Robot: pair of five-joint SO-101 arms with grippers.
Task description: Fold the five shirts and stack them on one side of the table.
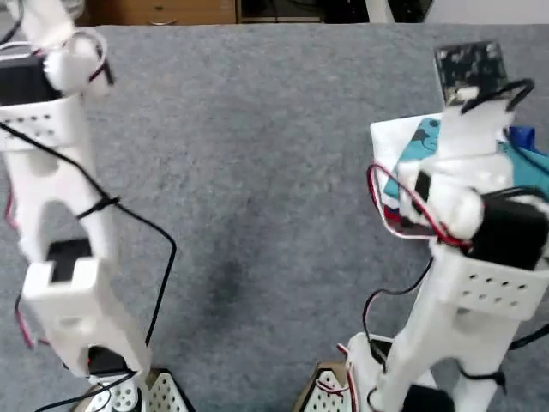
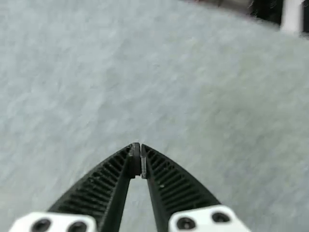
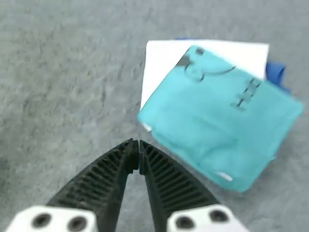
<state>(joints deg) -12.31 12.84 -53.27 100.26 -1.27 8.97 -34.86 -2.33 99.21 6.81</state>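
On the right arm's side of the table (image 1: 257,154) sits the pile (image 1: 390,146), evidently the chosen stacking place: a teal shirt (image 3: 222,125) lies askew on a white shirt (image 3: 164,63), with a blue shirt (image 3: 275,72) peeping out beyond. The high view half hides the pile under the right arm (image 1: 463,215), while that arm's wrist view shows it whole. The right gripper (image 3: 134,154) hangs just beside the pile and the left gripper (image 2: 136,159) well apart from it, both with tips pressed together on nothing.

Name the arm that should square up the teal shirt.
Right. The right arm hangs beside the skewed folded teal shirt on the white folded shirt; the left arm is over grey felt tabletop on the other side.
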